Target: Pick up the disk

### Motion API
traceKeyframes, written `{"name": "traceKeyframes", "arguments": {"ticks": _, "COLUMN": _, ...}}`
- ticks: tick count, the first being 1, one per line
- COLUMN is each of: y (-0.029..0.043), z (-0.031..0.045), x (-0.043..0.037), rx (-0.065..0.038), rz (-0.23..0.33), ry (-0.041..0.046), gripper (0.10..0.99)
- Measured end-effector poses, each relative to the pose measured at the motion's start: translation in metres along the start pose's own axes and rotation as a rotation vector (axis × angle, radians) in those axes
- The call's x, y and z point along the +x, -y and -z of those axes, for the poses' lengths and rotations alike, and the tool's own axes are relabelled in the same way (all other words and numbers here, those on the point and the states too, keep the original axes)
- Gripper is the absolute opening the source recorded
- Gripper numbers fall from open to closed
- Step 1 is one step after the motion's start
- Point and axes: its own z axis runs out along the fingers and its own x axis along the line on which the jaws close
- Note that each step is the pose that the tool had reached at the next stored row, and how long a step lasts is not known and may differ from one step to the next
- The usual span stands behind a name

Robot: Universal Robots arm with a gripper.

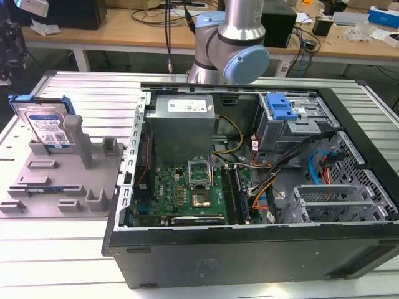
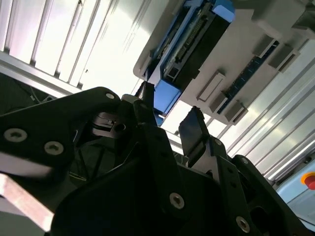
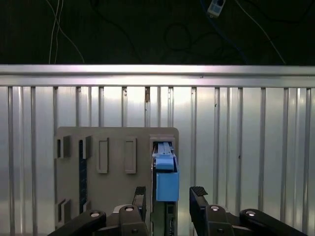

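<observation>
Arm (image 1: 235,25): silver metal tube with a pale-blue round joint cap, top centre of the exterior view, behind the case. It is well apart from the disk.

Pincer (image 3: 169,191): matte black, bolted links, fingers (image 3: 198,196) spread and pinching nothing. In both wrist views the disk's blue end sits in the gap between the fingers as seen, beyond them. No contact visible. Also seen in the second wrist view (image 2: 170,110).

Left to right in the exterior view:
- Flat rectangular silver hard drive (image 1: 45,121), the disk, is at upper left. It has a white-and-blue label and a blue plastic frame, and it stands on edge in a slot, slightly tilted. Edge-on in the first wrist view (image 3: 166,179) and the second wrist view (image 2: 197,37).
- Grey moulded plastic holder (image 1: 62,187) with upright posts and rectangular slots carries the disk at its far end. It lies flat on the counter (image 1: 56,255), which is ribbed pale aluminium slats.
- Black sheet-metal computer case (image 1: 249,255) lies on its side, open, from centre to right. Inside it are a grey metal power-supply box (image 1: 184,124), a green circuit board (image 1: 187,187) and a blue plastic latch (image 1: 280,107) on the drive bay.
</observation>
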Motion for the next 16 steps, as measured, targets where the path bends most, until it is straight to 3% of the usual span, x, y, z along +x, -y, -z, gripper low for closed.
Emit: {"name": "traceKeyframes", "arguments": {"ticks": 16, "y": -0.0002, "z": -0.0128, "x": 0.0035, "rx": 0.000, "rz": -0.002, "ry": 0.0000, "gripper": 0.482}}
